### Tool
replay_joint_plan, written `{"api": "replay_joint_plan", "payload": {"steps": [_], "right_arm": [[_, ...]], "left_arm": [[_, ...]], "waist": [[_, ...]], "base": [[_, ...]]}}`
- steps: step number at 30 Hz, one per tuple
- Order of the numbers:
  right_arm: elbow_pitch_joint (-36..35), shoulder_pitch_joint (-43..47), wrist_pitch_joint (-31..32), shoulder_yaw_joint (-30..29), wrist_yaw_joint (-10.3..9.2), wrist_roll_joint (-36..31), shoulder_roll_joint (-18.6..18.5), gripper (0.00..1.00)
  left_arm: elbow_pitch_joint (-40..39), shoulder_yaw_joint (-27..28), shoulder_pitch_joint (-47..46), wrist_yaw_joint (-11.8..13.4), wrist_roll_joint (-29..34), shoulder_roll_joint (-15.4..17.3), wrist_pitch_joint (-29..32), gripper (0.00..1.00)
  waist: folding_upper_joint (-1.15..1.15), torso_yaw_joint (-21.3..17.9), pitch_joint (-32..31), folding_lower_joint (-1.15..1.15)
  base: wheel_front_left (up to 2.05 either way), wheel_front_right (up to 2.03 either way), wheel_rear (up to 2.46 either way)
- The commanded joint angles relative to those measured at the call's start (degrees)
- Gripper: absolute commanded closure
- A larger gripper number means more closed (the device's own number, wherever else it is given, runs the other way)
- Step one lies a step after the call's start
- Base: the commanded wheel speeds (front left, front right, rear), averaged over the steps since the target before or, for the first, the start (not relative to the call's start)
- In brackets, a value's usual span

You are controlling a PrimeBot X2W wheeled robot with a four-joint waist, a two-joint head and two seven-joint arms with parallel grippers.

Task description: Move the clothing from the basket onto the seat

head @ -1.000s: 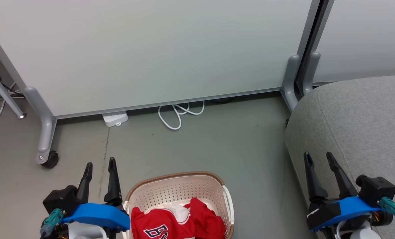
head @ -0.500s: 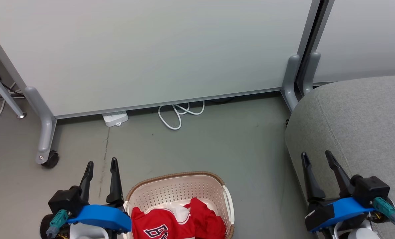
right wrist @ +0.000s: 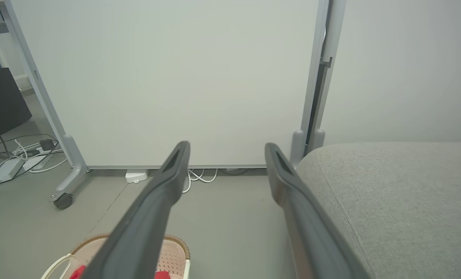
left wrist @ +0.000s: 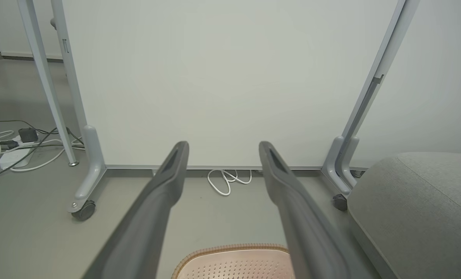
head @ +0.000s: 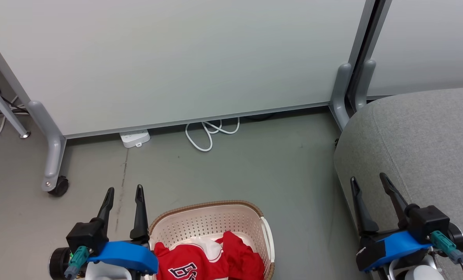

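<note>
Left gripper [head: 125, 188] and right gripper [head: 367, 177] are hovering splayed, empty, either side of oval cream perforated plastic basket [head: 216, 203] holding red white-trimmed clothing [head: 200, 260]. Likely staging a pick toward rounded grey woven seat [head: 430, 147].

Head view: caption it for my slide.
Both open, left gripper and right gripper flank the basket of red clothing beside the grey seat.
</note>
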Motion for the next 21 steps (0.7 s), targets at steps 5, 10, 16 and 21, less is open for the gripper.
{"api": "replay_joint_plan", "payload": {"steps": [5, 10, 16, 21], "right_arm": [[-0.36, -0.08, -0.84, 0.05, 0.06, -2.54, -0.39, 0.00], [-0.38, -0.01, -0.79, -0.10, 0.06, -2.29, -0.38, 0.00], [-0.35, -0.30, -0.75, -0.10, 0.06, -2.04, -0.38, 0.00], [-0.25, -0.70, -0.89, 0.10, 0.06, -1.90, -0.37, 0.00]], "left_arm": [[0.20, -0.18, -0.71, 0.36, 1.97, 0.21, -1.00, 0.00], [0.18, -0.16, -0.58, 0.40, 1.53, 0.20, -0.96, 0.00], [0.14, -0.16, -0.75, 0.50, 1.26, 0.20, -0.96, 0.00], [1.23, -0.56, -0.65, -0.04, 0.71, 0.19, -0.95, 0.00]], "waist": [[0.00, 0.08, -0.06, 0.00], [0.00, 0.12, -0.05, 0.00], [0.00, 0.16, 0.17, 0.00], [0.00, 0.05, 0.70, 0.00]], "base": [[0.00, 0.00, 0.00], [0.00, 0.00, 0.00], [0.00, 0.00, 0.00], [0.00, 0.00, 0.00]]}}
